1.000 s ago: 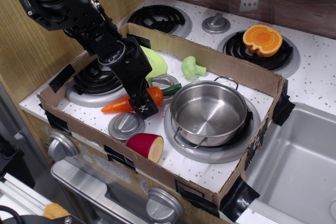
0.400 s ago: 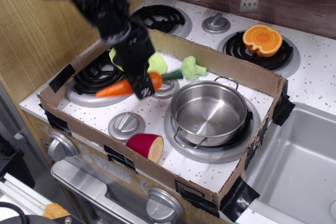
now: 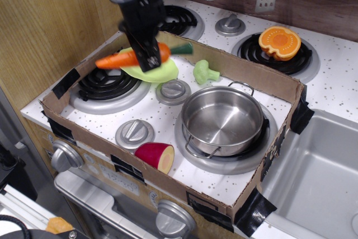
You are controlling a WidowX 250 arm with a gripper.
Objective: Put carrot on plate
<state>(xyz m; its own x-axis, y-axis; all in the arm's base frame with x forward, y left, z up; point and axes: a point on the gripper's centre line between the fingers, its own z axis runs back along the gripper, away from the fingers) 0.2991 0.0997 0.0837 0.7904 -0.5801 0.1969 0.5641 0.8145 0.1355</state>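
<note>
My black gripper (image 3: 150,55) is shut on the orange toy carrot (image 3: 120,59) and holds it level in the air, its green stem end (image 3: 182,49) pointing right. The carrot hangs just above the light yellow-green plate (image 3: 159,72), which lies at the back left inside the cardboard box, partly hidden behind the gripper and carrot.
A cardboard box wall (image 3: 240,70) rings the stove top. Inside are a steel pot (image 3: 222,118), a green broccoli toy (image 3: 205,72), a red and yellow halved fruit (image 3: 155,156) and grey knobs (image 3: 173,90). An orange halved fruit (image 3: 279,42) sits on the back right burner. A sink (image 3: 319,177) is at right.
The gripper has lifted the carrot off the stove top and carried it up and back, from beside the pot to above the plate.
</note>
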